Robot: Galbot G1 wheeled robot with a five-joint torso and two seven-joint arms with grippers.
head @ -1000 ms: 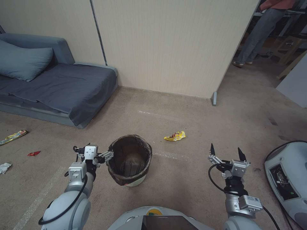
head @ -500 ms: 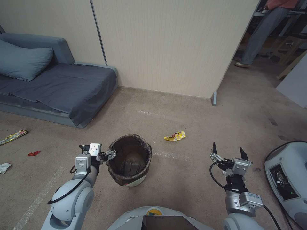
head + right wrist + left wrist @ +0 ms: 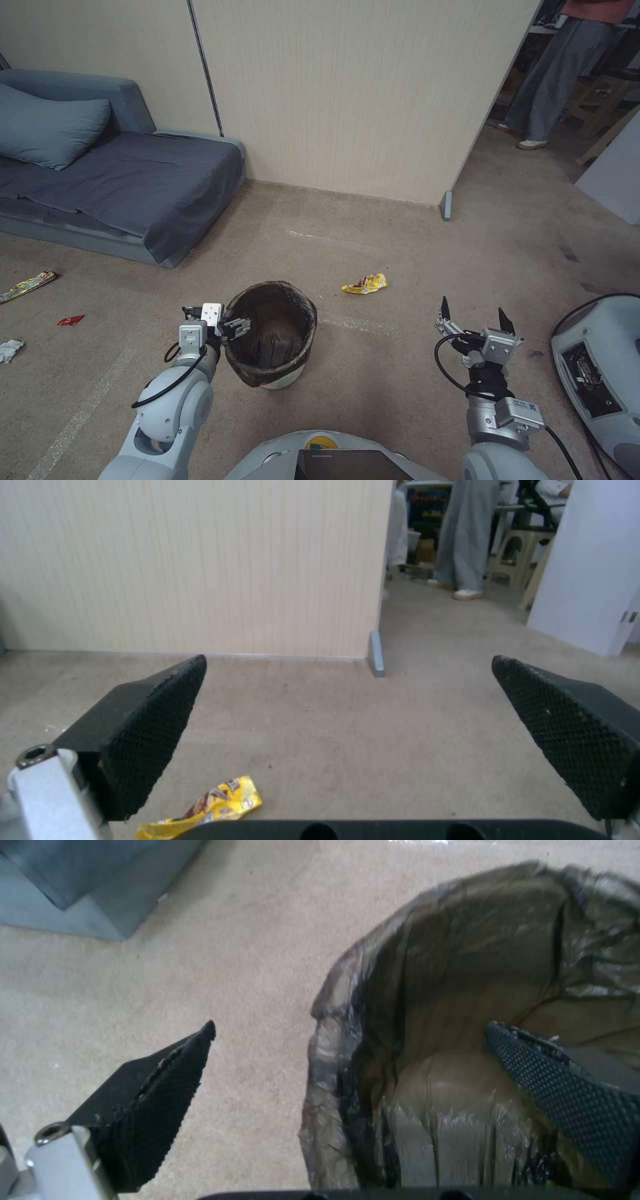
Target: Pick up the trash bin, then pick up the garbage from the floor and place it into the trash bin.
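At the bin's nine o'clock rim, the left tool point(image 3: 347, 1060) is straddling the trash bin point(image 3: 270, 333), fingers spread, one inside. Thin, slippery brown liner over round white plastic may be slipping or tearing when pinched. The right tool point(image 3: 475, 319) is hovering spread at four o'clock.

A low grey-blue sofa point(image 3: 127, 180) is set against the pale panelled wall point(image 3: 347, 87), and a matching cushion point(image 3: 47, 130) is laid at its far left end. A small grey bracket point(image 3: 446, 205) is fixed at the foot of the wall's end. A white rounded machine housing point(image 3: 600, 373) is seen at the right edge.
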